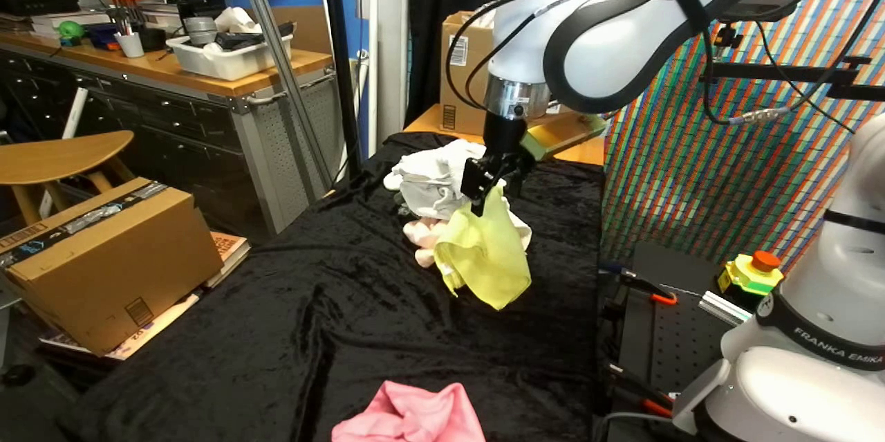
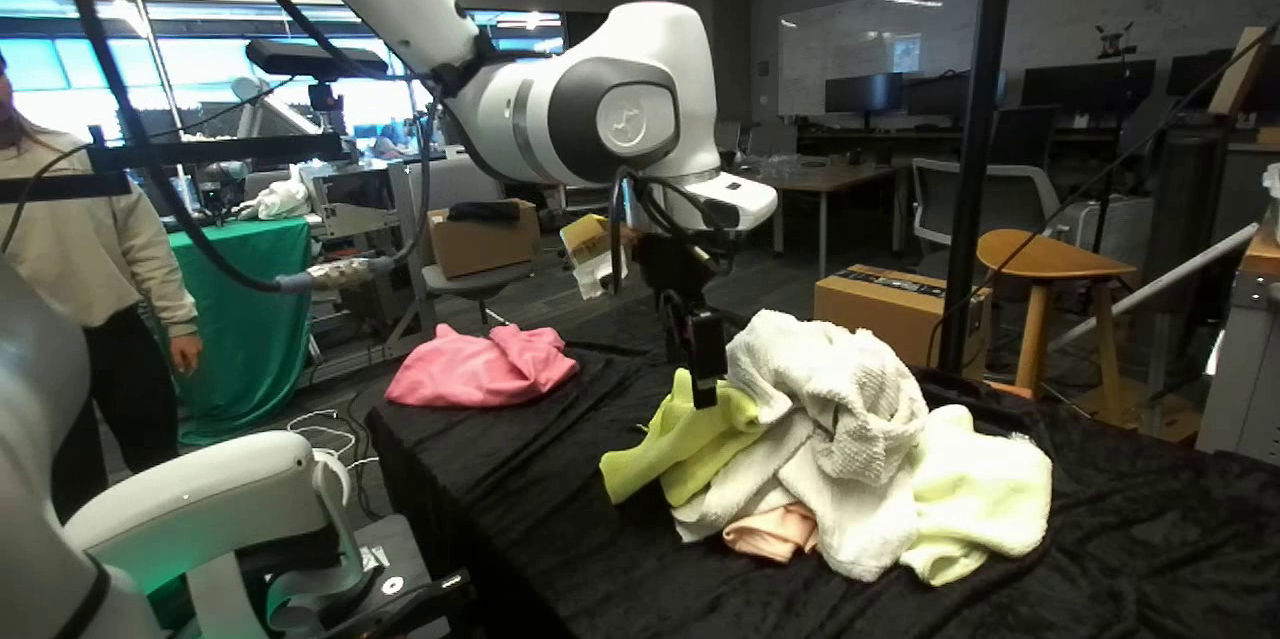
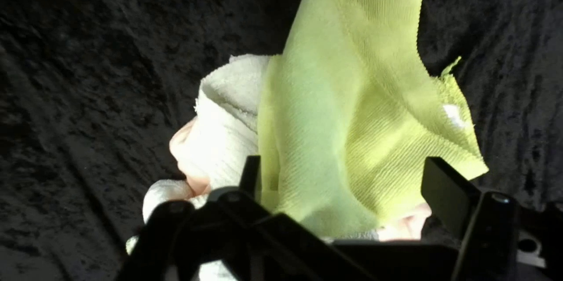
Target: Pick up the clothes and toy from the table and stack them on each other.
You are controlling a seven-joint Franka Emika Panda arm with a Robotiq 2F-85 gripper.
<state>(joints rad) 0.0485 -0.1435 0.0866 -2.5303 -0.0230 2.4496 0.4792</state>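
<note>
While the gripper [image 3: 345, 180] stands spread, gripping nothing, over the yellow-green cloth [image 3: 378, 109], the pink cloth [image 2: 480, 371] lies well apart on the table [image 1: 359, 317]. Likely light and limp, it should lift best by 1 raised fold [image 2: 540, 349].

On the table [image 1: 387, 352], in an exterior view: cloth heap [image 1: 467, 234] toward the far end, loose cloth [image 1: 415, 421] at the near end, well apart. Heap, left to right in an exterior view: draped cloth [image 2: 700, 444], towel [image 2: 840, 399], end cloth [image 2: 985, 489], each touching the next. Tucked cloth [image 2: 770, 531] protrudes from under the towel. Gripper [image 3: 343, 164] above the draped cloth. In an exterior view: carton [image 1: 456, 75] on desk [image 1: 581, 153] behind the table; box [image 1: 124, 269] left; emergency-stop button [image 1: 752, 272] and robot base [image 1: 802, 387] right.
</note>
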